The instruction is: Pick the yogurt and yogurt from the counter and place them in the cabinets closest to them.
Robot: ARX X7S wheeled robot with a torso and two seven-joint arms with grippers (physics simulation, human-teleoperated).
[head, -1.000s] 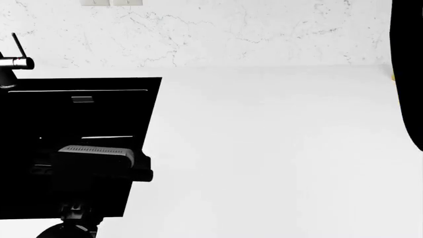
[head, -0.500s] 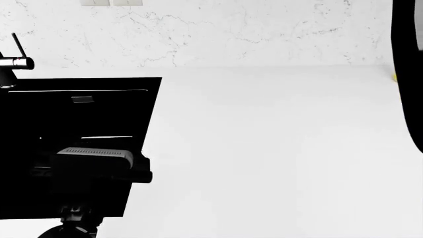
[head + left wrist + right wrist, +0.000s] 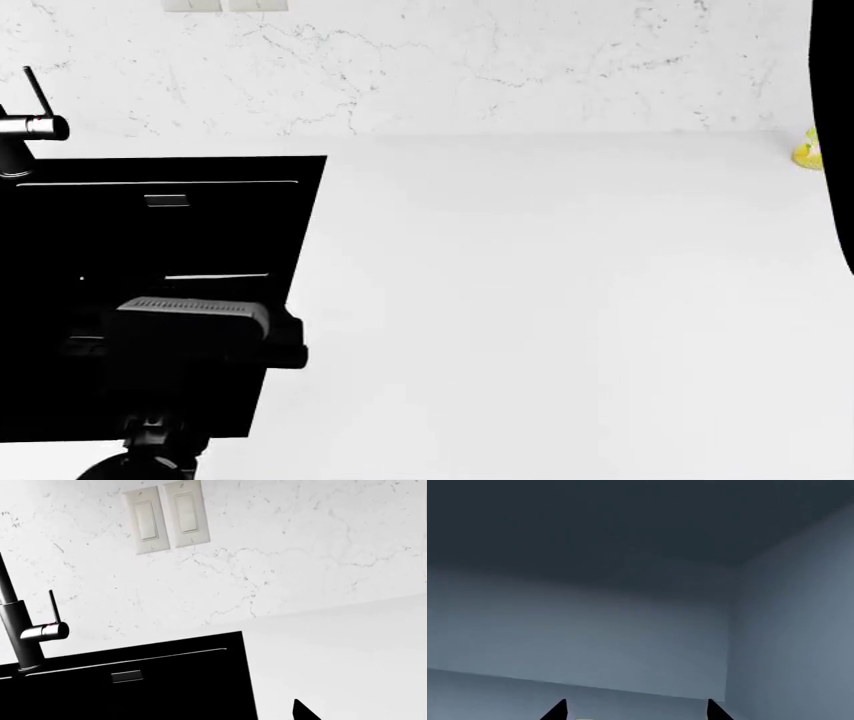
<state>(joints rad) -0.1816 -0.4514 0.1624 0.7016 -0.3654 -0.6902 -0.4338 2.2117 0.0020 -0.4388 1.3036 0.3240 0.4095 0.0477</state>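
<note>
In the head view a small yellow thing (image 3: 806,152) stands at the back right of the white counter (image 3: 561,300), half hidden by my right arm (image 3: 838,150). I cannot tell if it is the yellow yogurt cup. The white and blue yogurt is out of view. My right gripper (image 3: 636,712) is open inside a blue-grey cabinet (image 3: 627,630), its fingertips (image 3: 557,712) wide apart, with a pale sliver at the frame's edge between them. My left gripper (image 3: 200,325) hovers over the black sink (image 3: 160,230). Only one of its fingertips (image 3: 303,713) shows, far off centre, with nothing in it.
A dark faucet (image 3: 23,630) stands at the sink's far left corner. A marble backsplash (image 3: 427,70) with two wall switches (image 3: 167,517) runs behind the counter. The cabinet's side wall (image 3: 794,630) is close beside my right gripper.
My right arm has shifted a little to the right in the head view, uncovering more of the yellow thing. My left gripper has barely moved.
</note>
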